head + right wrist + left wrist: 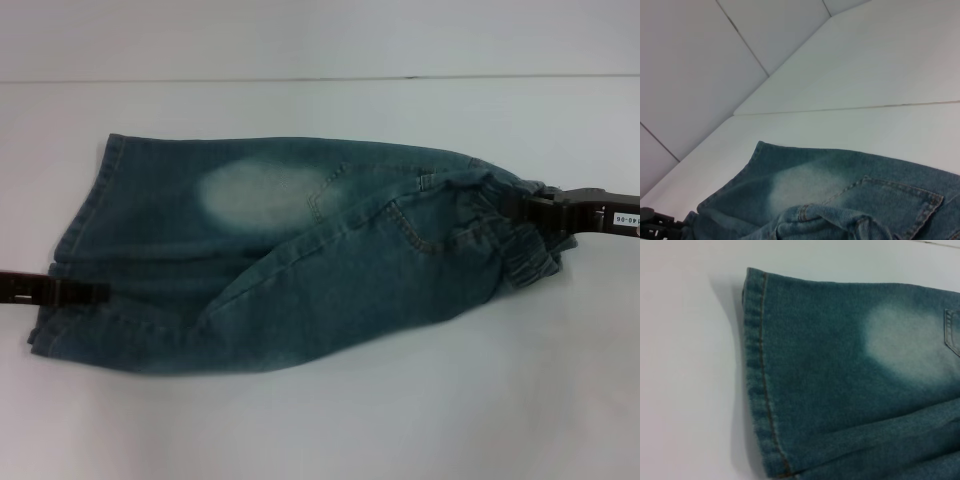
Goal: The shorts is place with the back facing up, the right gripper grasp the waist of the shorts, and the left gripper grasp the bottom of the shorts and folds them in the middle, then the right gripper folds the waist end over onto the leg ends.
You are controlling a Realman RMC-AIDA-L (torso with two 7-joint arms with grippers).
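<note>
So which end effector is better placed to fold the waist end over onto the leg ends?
Right: the right end effector already sits at the bunched waist of the blue denim shorts; the left end effector is at the hems.

head view from above, both wrist views close, all sharing the shorts (290,250)

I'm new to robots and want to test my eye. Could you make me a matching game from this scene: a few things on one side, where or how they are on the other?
Things:
1. left gripper
2. right gripper
3. faded patch
4. back pocket

Places or states:
A. pale oval on the denim shorts' far leg
B. at the bunched waistband
C. at the leg hem, near side
D. stitched outline, between the pale oval and the waistband

Pairs: 1-C, 2-B, 3-A, 4-D
</note>
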